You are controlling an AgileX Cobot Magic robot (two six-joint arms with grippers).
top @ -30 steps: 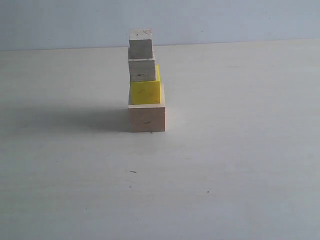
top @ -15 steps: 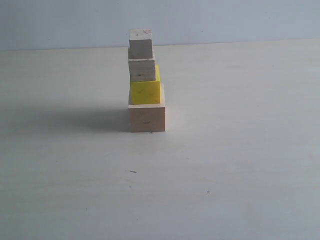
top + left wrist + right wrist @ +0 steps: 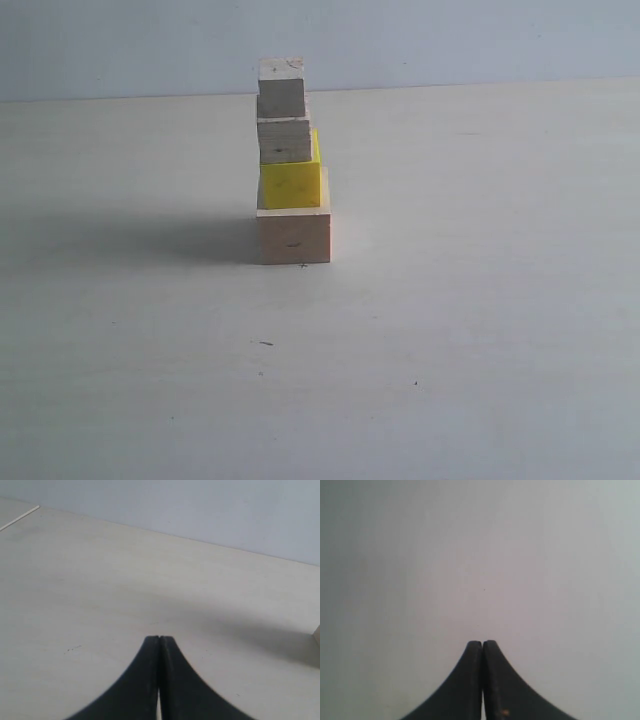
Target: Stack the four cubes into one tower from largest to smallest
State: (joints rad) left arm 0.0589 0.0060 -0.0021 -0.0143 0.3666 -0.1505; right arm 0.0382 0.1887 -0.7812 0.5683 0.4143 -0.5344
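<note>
Exterior view: pale table, grey wall, tower; left tool, right tool clenched.

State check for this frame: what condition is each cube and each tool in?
largest pale cube: resting on the table, bottom of the stack
yellow cube: stacked on the largest pale cube
medium wood cube: stacked on the yellow cube
smallest wood cube: on top, nothing gripping it
left tool: shut, empty
right tool: shut, empty
</note>
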